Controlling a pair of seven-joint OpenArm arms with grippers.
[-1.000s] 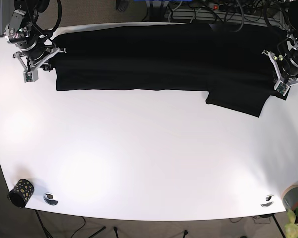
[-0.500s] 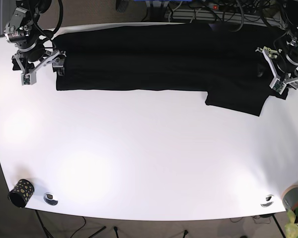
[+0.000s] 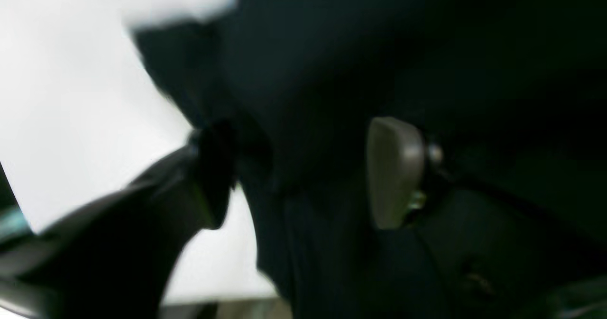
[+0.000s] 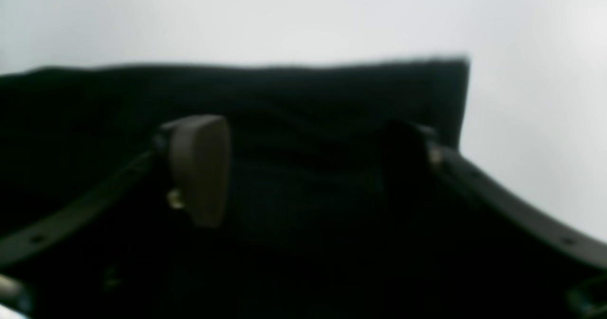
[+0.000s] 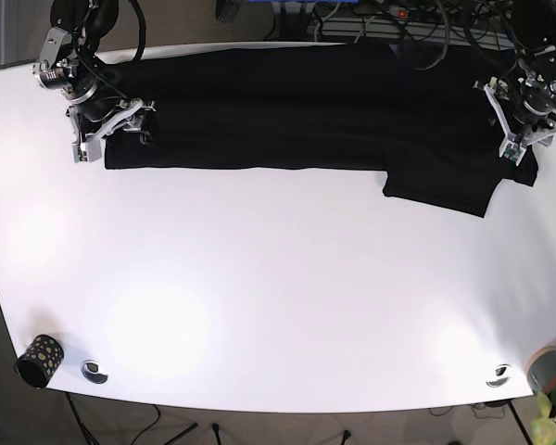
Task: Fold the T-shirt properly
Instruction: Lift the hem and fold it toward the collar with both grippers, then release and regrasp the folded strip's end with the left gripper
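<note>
**Black T-shirt, part-folded, both grippers over its ends**

**Left wrist view.** One left gripper (image 3: 303, 172), jaws apart. One pale pad (image 3: 396, 172) shows on one side and a dark finger on the other, with black cloth of the T-shirt (image 3: 379, 63) lying in the gap between them. The picture is blurred, so whether the pads touch the fabric cannot be told. White table (image 3: 71, 96) shows beside the cloth's edge.

**Right wrist view.** One right gripper (image 4: 308, 167), jaws apart, one pale pad and one dark finger over the garment. One straight cloth edge and one square corner lie ahead of it, with bare table beyond. Contact with the fabric cannot be told.

**Base view.**
- One T-shirt (image 5: 296, 107), stretched as a long dark band along the table's far edge.
- One sleeve (image 5: 440, 190) sticking out toward the near side.
- Two grippers, one over each end of the band.
- One spotted cup (image 5: 39, 360) at the near corner below the right arm.
- One grey cup (image 5: 547, 369), partly cut off, at the opposite near corner.
- Two small round fittings (image 5: 94, 371) in the table's near edge.

**Progress, as judged.** The body looks doubled lengthwise already. The sleeve is not yet tucked in, and the crosswise folds remain.
</note>
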